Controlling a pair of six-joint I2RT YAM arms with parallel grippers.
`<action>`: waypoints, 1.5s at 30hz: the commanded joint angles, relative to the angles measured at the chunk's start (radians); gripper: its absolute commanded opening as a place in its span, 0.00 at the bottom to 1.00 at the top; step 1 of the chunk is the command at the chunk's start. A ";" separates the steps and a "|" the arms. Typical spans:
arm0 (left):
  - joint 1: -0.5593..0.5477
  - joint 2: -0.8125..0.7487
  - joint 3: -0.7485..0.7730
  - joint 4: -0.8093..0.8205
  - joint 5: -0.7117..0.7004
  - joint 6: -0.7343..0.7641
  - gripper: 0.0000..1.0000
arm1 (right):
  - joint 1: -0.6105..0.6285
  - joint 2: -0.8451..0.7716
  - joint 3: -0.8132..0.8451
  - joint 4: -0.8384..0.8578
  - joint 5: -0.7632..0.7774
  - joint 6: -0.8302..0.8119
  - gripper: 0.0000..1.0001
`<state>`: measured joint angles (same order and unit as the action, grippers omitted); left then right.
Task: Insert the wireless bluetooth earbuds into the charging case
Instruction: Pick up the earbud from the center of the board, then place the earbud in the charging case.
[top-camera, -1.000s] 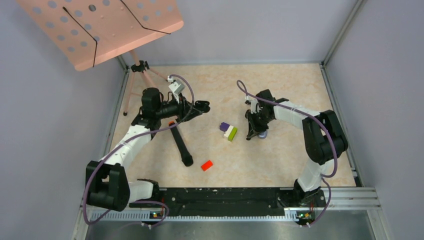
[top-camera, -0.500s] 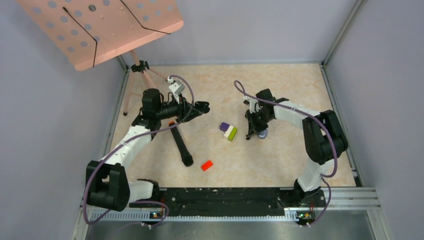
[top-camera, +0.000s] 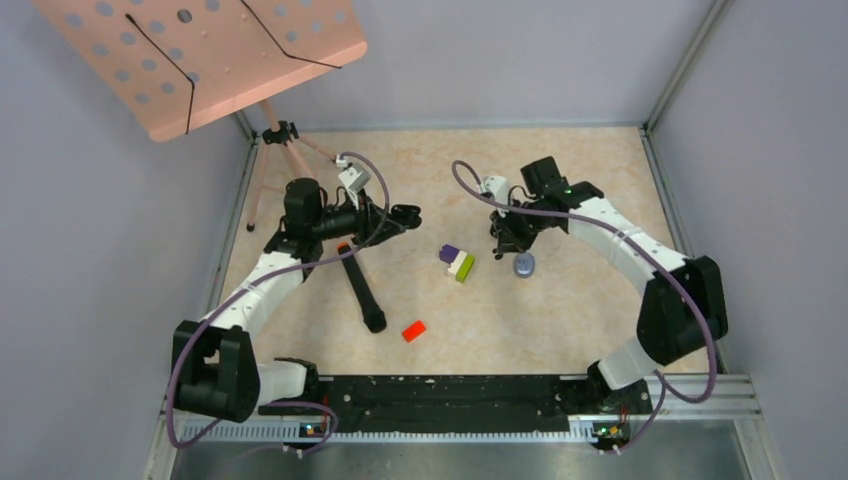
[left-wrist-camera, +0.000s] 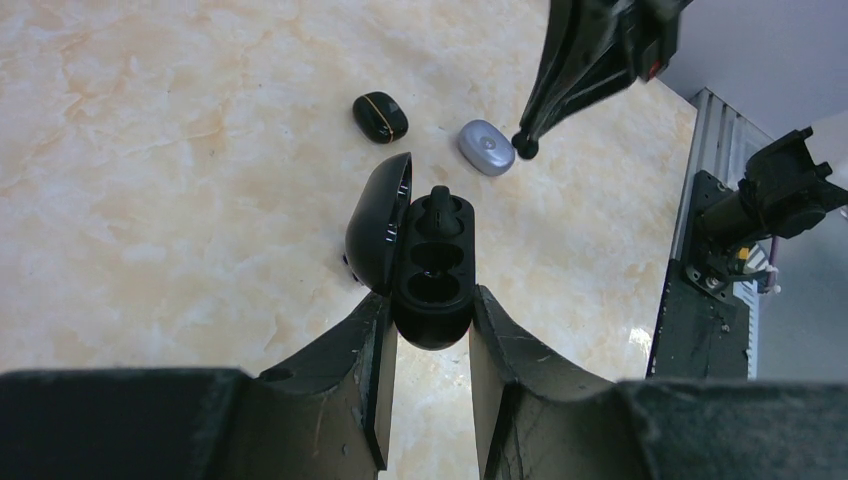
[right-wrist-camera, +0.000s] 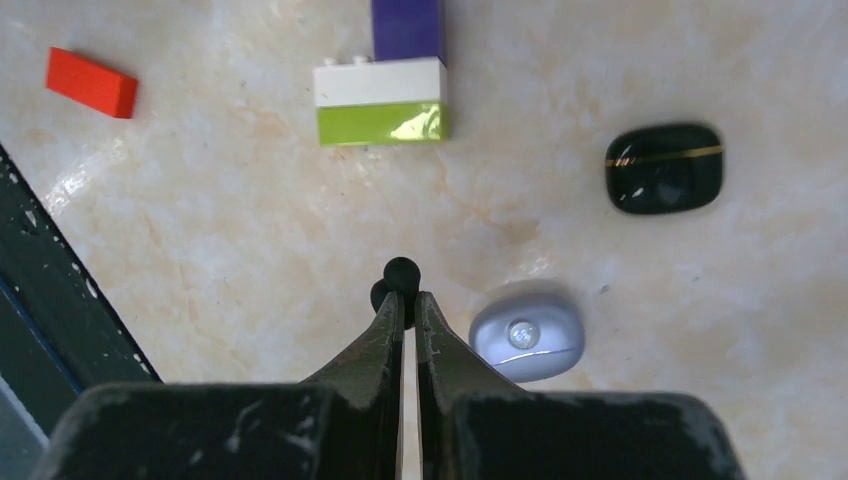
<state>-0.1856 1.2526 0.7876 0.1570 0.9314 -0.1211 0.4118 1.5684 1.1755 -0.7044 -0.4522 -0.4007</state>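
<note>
My left gripper (left-wrist-camera: 430, 305) is shut on an open black charging case (left-wrist-camera: 432, 285), lid swung left. One black earbud (left-wrist-camera: 438, 204) sits in its far slot; the near slot is empty. In the top view this gripper (top-camera: 404, 214) hovers left of centre. My right gripper (right-wrist-camera: 403, 300) is shut on a small black earbud (right-wrist-camera: 401, 271) and holds it above the table; it also shows in the top view (top-camera: 503, 243). A closed pale purple case (right-wrist-camera: 527, 335) lies just right of its fingers, also in the top view (top-camera: 524, 264).
A closed black case with a gold line (right-wrist-camera: 664, 167) lies beyond the purple one. A purple, white and green brick stack (top-camera: 457, 262) and a red block (top-camera: 413, 330) lie mid-table. A pink music stand (top-camera: 200, 50) and its pink tripod legs (top-camera: 360, 290) stand at left.
My right arm has lifted and drawn back from the purple case, which now lies uncovered. The left arm has barely moved.
</note>
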 joint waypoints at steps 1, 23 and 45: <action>-0.019 0.007 -0.006 0.059 0.089 0.061 0.00 | 0.051 -0.151 0.169 -0.126 -0.100 -0.350 0.00; -0.125 0.027 0.185 -0.145 0.194 0.395 0.00 | 0.344 0.032 0.703 -0.243 -0.123 -0.513 0.00; -0.150 0.026 0.243 -0.245 0.206 0.467 0.00 | 0.380 0.058 0.664 -0.216 -0.094 -0.555 0.00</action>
<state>-0.3305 1.2766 0.9852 -0.1196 1.0988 0.3603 0.7727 1.6150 1.8343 -0.9470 -0.5385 -0.9264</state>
